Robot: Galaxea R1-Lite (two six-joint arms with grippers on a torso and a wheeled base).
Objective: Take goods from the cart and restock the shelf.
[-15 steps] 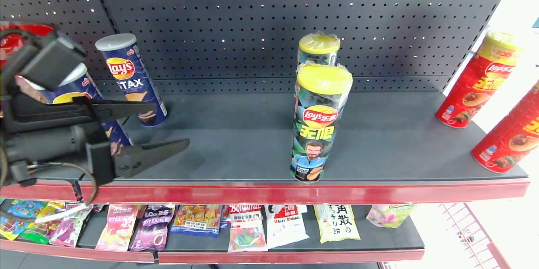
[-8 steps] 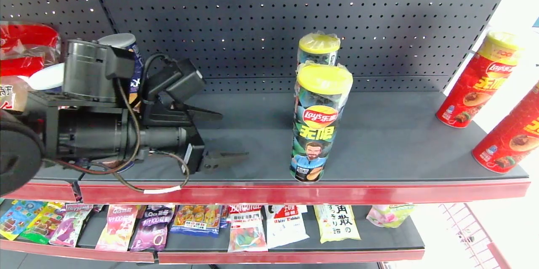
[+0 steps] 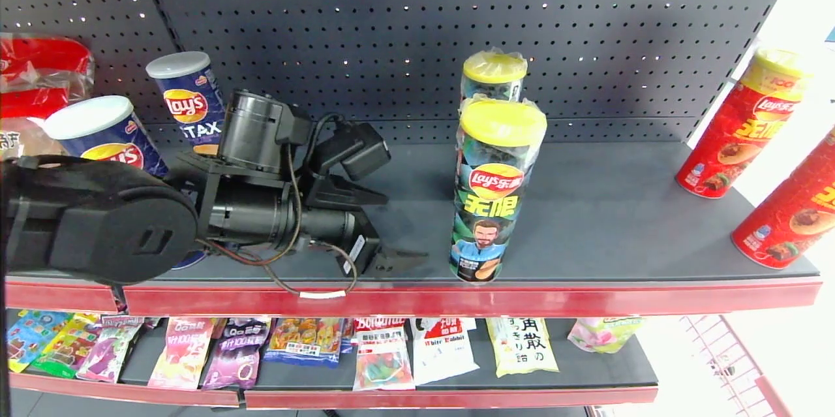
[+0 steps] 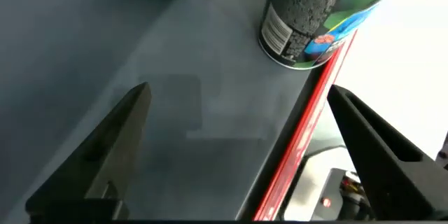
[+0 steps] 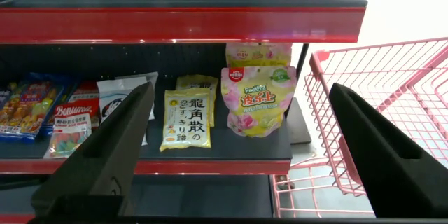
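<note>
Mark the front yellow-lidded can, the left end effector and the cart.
Front yellow-lidded can (image 3: 499, 198): head view, label.
Left end effector (image 3: 404, 229): head view, between fingertips.
Cart (image 5: 378, 47): right wrist view, top rim.

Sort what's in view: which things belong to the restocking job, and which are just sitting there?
Job: left gripper, open, over the upper shelf; front green can near it; pink cart; right gripper, open, empty.
Bystanders, likely: blue cans, red cans, snack bags on the lower shelf.
</note>
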